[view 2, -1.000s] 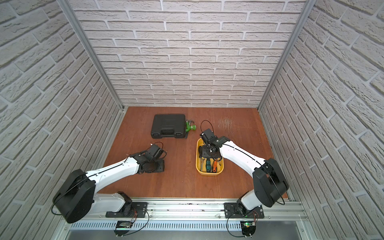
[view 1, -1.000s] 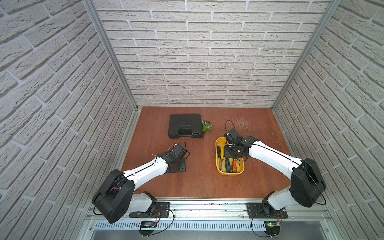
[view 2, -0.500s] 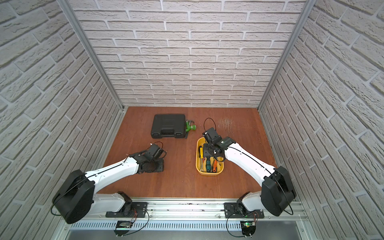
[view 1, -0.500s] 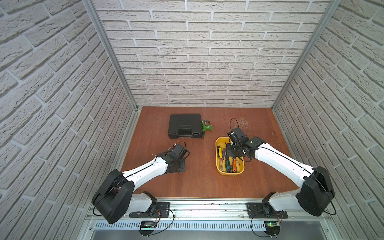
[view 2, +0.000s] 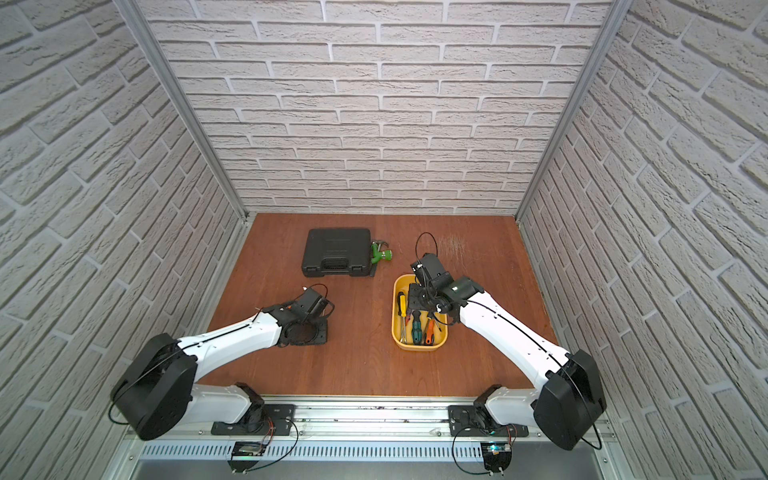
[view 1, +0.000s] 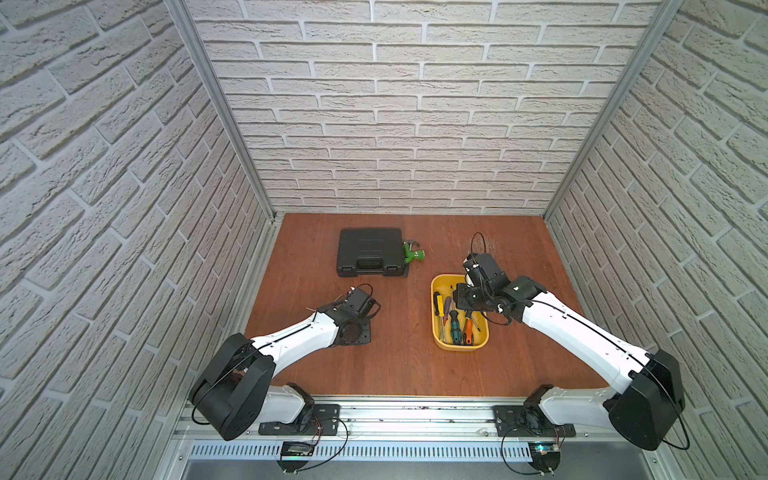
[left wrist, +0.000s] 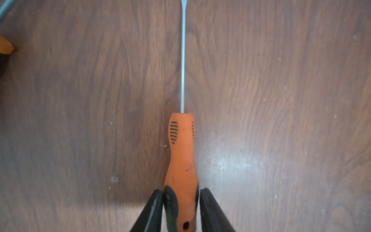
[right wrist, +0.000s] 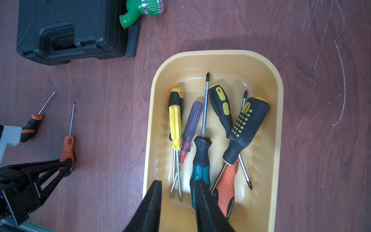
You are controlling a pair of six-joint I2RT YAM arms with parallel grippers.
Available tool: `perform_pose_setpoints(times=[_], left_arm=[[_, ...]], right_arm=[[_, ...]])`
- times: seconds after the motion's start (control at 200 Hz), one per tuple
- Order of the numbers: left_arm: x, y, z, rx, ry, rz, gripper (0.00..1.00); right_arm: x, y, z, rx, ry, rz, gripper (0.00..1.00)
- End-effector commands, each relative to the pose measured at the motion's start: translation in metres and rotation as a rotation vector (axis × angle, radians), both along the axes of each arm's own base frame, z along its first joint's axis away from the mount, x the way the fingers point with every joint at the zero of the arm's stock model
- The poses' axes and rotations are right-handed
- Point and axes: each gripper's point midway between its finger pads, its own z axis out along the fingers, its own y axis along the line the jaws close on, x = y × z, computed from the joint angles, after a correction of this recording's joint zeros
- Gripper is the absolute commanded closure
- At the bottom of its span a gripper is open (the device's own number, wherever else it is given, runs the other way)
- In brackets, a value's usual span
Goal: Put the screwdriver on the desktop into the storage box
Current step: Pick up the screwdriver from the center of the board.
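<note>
Your left fingers [left wrist: 154, 211] clamp the orange screwdriver [left wrist: 181, 160] on the surface [left wrist: 80, 100], right fingers [right wrist: 152, 204] apart, empty above the storage box [right wrist: 278, 120]; you're at the grasp, so lift and carry next.

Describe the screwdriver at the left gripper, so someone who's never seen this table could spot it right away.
On the desktop, two screwdrivers lie loose nearer the robot than the black tool case and left of the yellow storage box. Yours is the orange screwdriver whose handle end sits between the jaws of the left gripper; its neighbour has a mostly black handle with orange bands.
</note>
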Motion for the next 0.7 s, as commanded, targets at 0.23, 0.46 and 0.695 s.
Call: perform_pose_setpoints(times=[0.23,0.46,0.695], left_arm=[[0.004,-0.002,-0.005,0.014,-0.006,-0.002,0.74],[0.007,-0.005,0.007,0.018,-0.039,-0.007,0.86],[0.007,-0.001,0.021,0.015,-0.069,-0.001,0.96]], right_arm=[[-0.001,0.008,0.007,0.058,-0.031,0.010,0.67],[0.002,0.010,0.011,0.060,-0.042,0.019,0.67],[0.005,0.013,0.022,0.069,-0.057,0.022,0.66]])
